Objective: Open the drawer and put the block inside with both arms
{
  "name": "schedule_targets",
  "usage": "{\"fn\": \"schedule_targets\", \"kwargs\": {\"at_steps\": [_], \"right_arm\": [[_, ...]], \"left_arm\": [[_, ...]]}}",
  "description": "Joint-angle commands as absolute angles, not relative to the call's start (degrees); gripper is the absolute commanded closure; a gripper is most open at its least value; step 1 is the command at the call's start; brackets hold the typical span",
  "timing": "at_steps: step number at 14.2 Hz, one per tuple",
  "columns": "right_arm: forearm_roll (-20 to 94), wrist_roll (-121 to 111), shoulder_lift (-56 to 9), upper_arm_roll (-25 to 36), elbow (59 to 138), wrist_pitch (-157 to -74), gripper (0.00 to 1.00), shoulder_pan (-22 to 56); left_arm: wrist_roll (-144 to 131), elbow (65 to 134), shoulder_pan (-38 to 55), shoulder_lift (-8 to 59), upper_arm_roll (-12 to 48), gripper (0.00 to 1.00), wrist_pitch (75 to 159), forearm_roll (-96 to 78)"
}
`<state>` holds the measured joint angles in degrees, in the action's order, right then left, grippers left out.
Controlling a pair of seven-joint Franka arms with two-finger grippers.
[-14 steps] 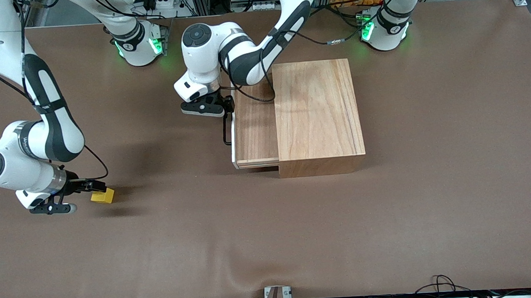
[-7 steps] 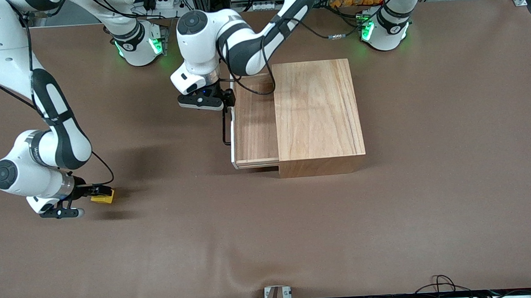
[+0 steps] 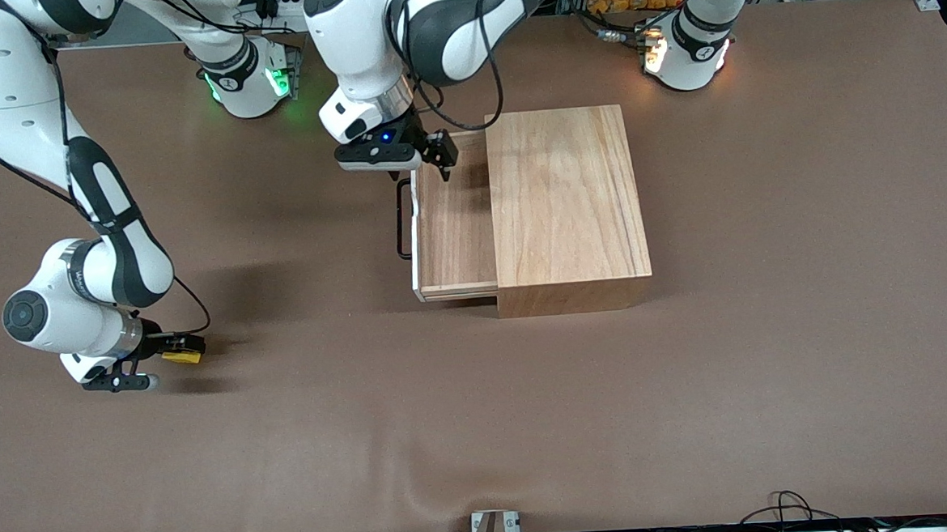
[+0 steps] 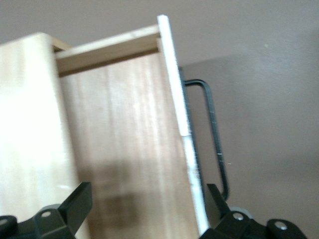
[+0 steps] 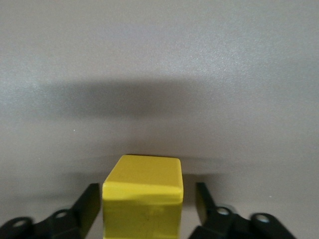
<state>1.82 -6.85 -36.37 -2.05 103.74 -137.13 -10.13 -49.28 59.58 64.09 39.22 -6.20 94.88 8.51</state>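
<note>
The drawer (image 3: 454, 226) stands pulled out of the wooden box (image 3: 567, 204), its black handle (image 3: 401, 221) free. My left gripper (image 3: 434, 156) hangs open above the drawer's corner nearest the arms' bases. In the left wrist view the drawer floor (image 4: 129, 139), white front edge (image 4: 174, 89) and handle (image 4: 212, 129) lie below that gripper (image 4: 147, 194). The yellow block (image 3: 182, 357) rests on the table at the right arm's end. My right gripper (image 3: 186, 346) is down around it. The block (image 5: 144, 199) sits between the fingers of this gripper (image 5: 147, 191); one finger (image 5: 204, 199) stands slightly apart from it.
A brown mat (image 3: 692, 409) covers the table. The wooden box is the only tall obstacle, in the middle. Cables (image 3: 786, 505) lie at the table edge nearest the front camera.
My left gripper has left the handle, risen and swung over the drawer's corner. My right gripper has sunk lower over the block and its fingers have drawn in toward it.
</note>
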Motion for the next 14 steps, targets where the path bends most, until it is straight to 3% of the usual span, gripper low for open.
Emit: {"fn": "schedule_targets", "kwargs": {"at_steps": [1, 5, 11, 14], "right_arm": [[0.97, -7.65, -36.74, -2.72, 102.74, -136.76, 0.62, -10.9], [0.88, -8.17, -34.9, -2.81, 102.31, -134.05, 0.66, -10.46], [1.23, -9.14, -28.58, -5.09, 94.76, -112.54, 0.63, -9.06], [1.67, -8.7, -23.39, -5.1, 94.04, -107.94, 0.63, -3.71]], "left_arm": [[-47.46, 60.73, 60.04, 33.68, -5.98, 0.0, 91.68, 9.58], [-47.46, 60.73, 54.42, 28.75, -5.98, 0.0, 86.15, 9.58], [-46.5, 61.26, 43.17, 20.49, -5.89, 0.0, 74.28, 9.75], [-35.03, 62.92, 35.01, 15.57, -5.45, 0.0, 70.05, 9.58]]}}
